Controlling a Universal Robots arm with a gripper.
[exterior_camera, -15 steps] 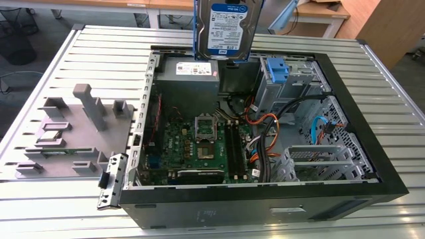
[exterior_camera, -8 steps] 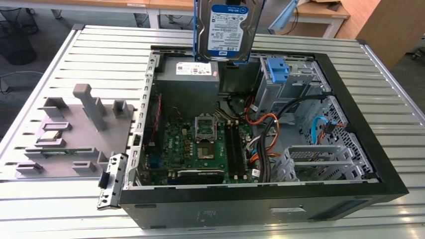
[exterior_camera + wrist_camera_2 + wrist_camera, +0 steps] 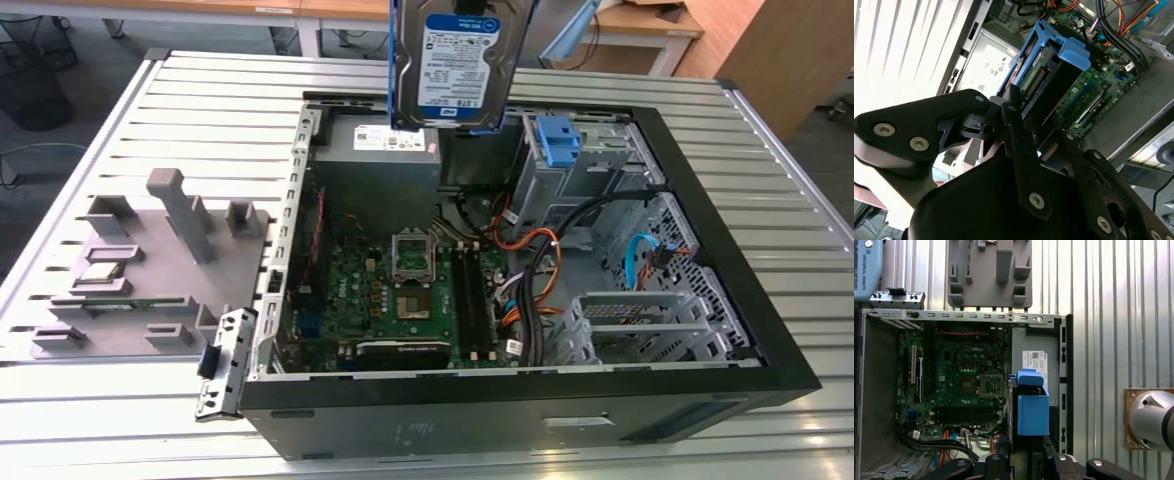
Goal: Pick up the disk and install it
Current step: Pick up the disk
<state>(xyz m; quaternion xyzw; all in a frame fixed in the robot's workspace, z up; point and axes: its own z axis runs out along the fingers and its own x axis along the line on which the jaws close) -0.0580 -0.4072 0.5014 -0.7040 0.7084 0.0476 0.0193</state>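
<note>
The disk (image 3: pixel 461 60), a silver hard drive with a blue-and-white label in a blue bracket, hangs upright in the air above the back of the open computer case (image 3: pixel 534 395). It is over the grey power supply (image 3: pixel 380 150). My gripper (image 3: pixel 1019 110) is shut on the disk (image 3: pixel 1046 65), its black fingers clamping the drive's near end. In the first wrist view the disk's blue bracket (image 3: pixel 1031 410) sticks out from the gripper (image 3: pixel 1026 460), over the case's power supply side.
Inside the case lie the motherboard (image 3: pixel 414 290), bundled cables (image 3: pixel 534 260) and a drive bay with a bare blue bracket (image 3: pixel 561 135). A grey fixture tray (image 3: pixel 147 270) with small parts sits at the exterior view's left on the slatted metal table (image 3: pixel 200 100).
</note>
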